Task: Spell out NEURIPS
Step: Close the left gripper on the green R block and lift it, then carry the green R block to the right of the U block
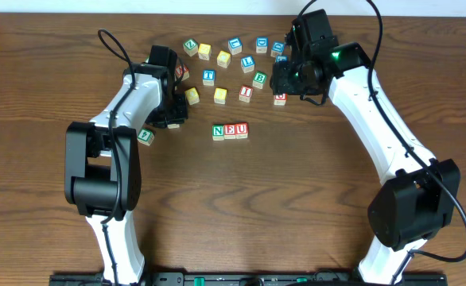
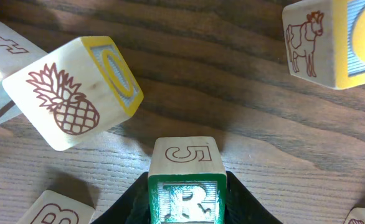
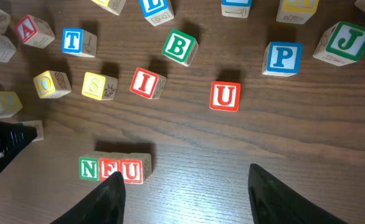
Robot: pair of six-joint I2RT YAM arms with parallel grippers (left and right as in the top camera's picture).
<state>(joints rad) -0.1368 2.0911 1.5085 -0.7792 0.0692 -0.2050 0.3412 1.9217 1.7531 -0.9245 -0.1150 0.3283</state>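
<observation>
The left gripper is closed tight on the green R cube, left of the finished N-E-U row at mid-table. The right gripper hangs open and empty, right of the row. The I and P cubes lie loose farther back.

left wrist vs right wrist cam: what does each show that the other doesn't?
Left wrist only: a 5 on the upper face of the green R cube in the left gripper, with a pineapple cube and a cow cube close by.
Right wrist only: the open, empty right gripper near the NEU row, plus the loose red I cube and blue P cube.
Both: the left gripper on its cube, and the wood table with scattered cubes. I cannot match any other cube across them.
</observation>
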